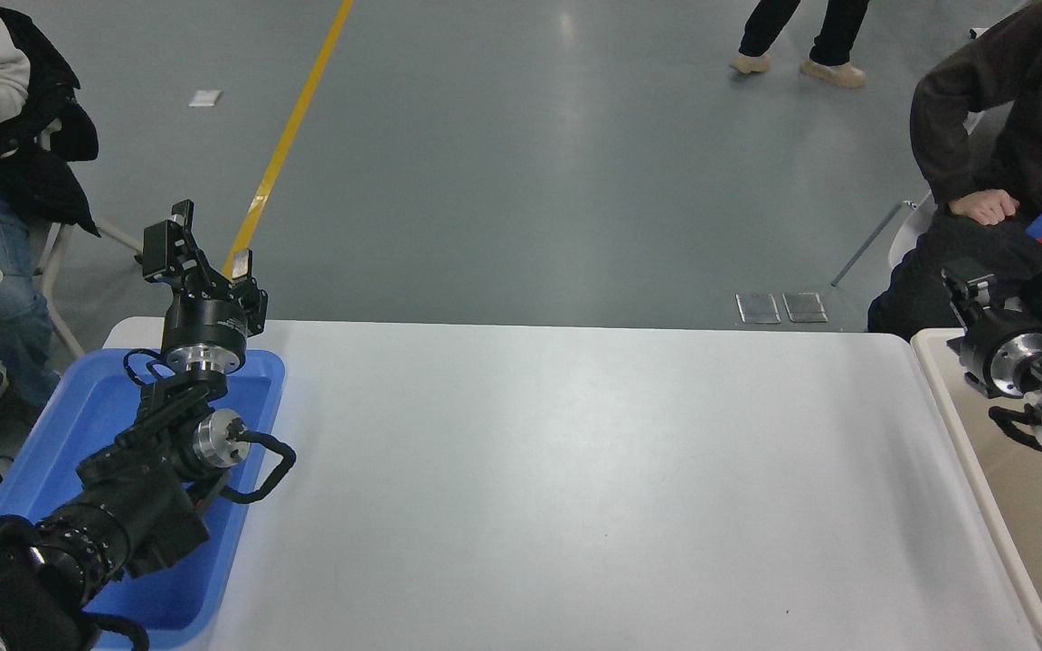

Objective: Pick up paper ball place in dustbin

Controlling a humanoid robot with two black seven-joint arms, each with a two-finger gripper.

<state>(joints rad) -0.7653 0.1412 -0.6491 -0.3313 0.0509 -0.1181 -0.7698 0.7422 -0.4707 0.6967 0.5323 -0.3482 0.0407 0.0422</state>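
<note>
Over the dustbin rim my right gripper pointed away, fingers too dark to read, nothing showing in them. No paper ball was in sight. Left gripper sat parked, spread, above the blue tray. Risk: clipping that rim while swinging.

A blue tray sits on the white table's left end; people sit beyond.
</note>
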